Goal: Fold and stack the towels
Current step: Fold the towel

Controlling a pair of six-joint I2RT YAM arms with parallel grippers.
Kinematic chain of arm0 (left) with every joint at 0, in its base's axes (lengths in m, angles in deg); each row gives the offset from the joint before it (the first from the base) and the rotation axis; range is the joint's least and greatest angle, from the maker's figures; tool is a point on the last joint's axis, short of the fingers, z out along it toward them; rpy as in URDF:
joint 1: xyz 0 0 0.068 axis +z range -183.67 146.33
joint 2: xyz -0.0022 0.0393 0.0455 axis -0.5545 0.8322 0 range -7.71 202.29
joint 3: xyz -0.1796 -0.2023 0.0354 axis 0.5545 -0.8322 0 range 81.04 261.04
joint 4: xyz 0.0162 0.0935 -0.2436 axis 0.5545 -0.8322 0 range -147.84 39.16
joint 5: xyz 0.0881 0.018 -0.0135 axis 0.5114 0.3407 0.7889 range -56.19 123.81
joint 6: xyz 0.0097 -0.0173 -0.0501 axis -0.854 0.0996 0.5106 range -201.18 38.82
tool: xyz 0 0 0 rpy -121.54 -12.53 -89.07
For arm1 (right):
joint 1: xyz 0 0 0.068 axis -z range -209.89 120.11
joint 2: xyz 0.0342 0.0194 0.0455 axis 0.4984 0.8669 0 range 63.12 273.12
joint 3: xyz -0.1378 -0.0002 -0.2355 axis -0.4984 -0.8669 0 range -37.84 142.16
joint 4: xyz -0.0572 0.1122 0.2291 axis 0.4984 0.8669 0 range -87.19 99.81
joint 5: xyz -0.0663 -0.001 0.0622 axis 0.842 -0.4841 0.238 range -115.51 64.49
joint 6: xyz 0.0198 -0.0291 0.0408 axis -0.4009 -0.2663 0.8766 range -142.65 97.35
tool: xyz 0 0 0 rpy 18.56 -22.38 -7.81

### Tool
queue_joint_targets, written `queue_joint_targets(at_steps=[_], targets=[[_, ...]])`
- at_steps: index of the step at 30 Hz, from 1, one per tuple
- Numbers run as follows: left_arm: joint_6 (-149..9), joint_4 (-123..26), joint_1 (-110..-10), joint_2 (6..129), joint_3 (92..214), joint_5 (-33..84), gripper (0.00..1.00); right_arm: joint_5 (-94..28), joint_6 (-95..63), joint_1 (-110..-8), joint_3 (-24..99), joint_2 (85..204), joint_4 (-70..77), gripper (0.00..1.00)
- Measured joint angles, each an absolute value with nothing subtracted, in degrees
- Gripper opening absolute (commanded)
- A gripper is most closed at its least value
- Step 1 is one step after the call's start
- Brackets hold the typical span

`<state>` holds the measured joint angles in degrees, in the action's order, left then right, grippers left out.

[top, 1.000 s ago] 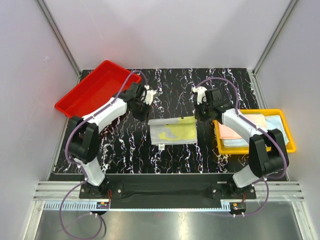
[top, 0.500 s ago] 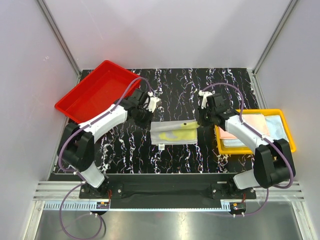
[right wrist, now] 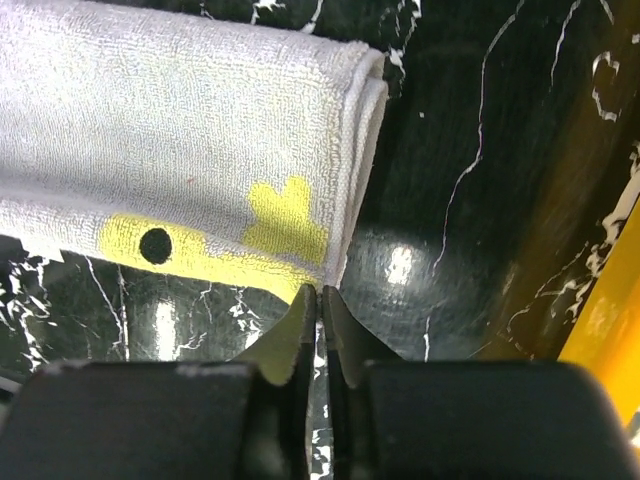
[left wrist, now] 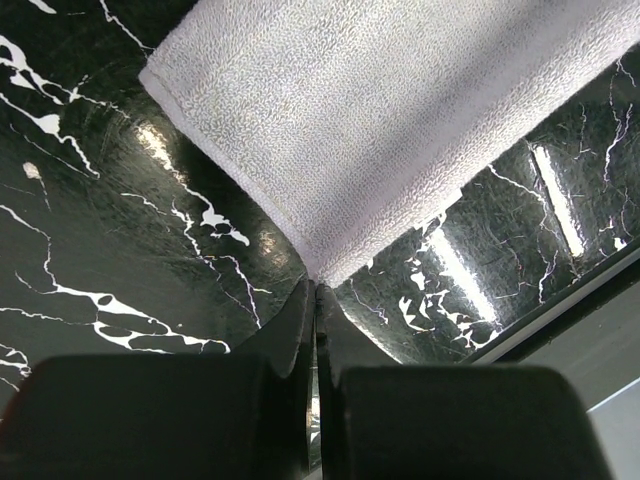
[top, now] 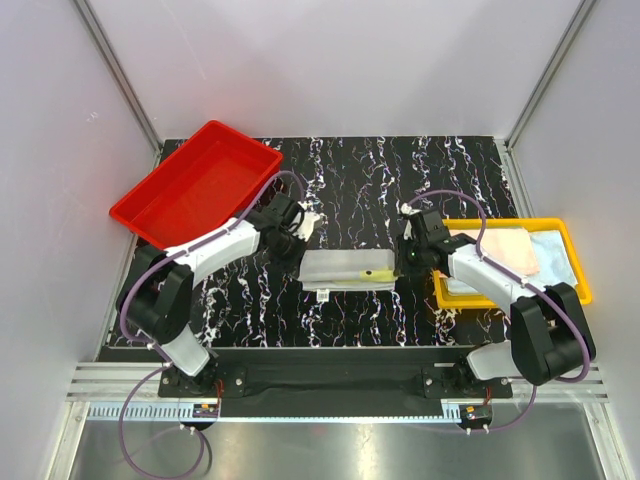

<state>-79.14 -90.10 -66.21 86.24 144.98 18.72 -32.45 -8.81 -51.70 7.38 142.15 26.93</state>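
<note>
A white towel [top: 345,268] with a yellow print lies at the table's centre, folded into a narrow band, its small tag [top: 323,294] at the near edge. My left gripper [top: 303,252] is shut on the towel's left corner; in the left wrist view the jaws [left wrist: 318,290] pinch the cloth tip [left wrist: 380,130]. My right gripper [top: 401,262] is shut on the right corner; in the right wrist view the jaws [right wrist: 320,292] pinch the yellow-printed edge [right wrist: 200,180]. More towels, pink [top: 505,250] and pale blue [top: 556,248], lie in the yellow tray.
A red tray [top: 195,180] stands at the back left. The yellow tray [top: 515,298] sits right of the towel, close beside my right gripper; its rim shows in the right wrist view [right wrist: 610,290]. The table is black marble-patterned [top: 350,180].
Both grippers have moved toward the near edge, carrying the towel's far edge over it. The towel has gone from a wide rectangle to a narrow folded band.
</note>
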Motion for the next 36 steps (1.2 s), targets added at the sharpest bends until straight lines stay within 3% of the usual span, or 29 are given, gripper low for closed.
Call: queue_joint_targets(at_steps=[3,4,7,17,23,34,36], targets=[[-78.9,-90.3,-66.6,86.7,145.0,19.1,0.12,-32.2,-7.2,-51.7,7.4,142.1,28.0,0.22],[-78.7,-90.5,-66.8,86.9,145.0,19.4,0.21,-32.2,-6.7,-51.7,7.5,142.1,28.5,0.26],[-77.9,-91.9,-67.0,86.7,145.0,20.2,0.27,-32.1,-6.0,-51.7,8.0,142.2,31.0,0.34],[-70.2,-88.3,-67.0,85.4,148.5,15.7,0.26,-39.5,-1.5,-52.4,13.6,142.6,32.4,0.21],[-61.6,-77.5,-67.0,88.3,139.9,11.9,0.25,-42.2,1.1,-52.6,10.4,146.7,27.0,0.16],[-56.6,-78.3,-67.2,88.7,137.7,13.2,0.29,-38.5,1.8,-52.7,9.4,147.6,29.4,0.25],[-56.7,-78.7,-67.2,87.8,139.5,13.4,0.31,-38.4,1.8,-52.7,10.0,146.5,29.8,0.31]])
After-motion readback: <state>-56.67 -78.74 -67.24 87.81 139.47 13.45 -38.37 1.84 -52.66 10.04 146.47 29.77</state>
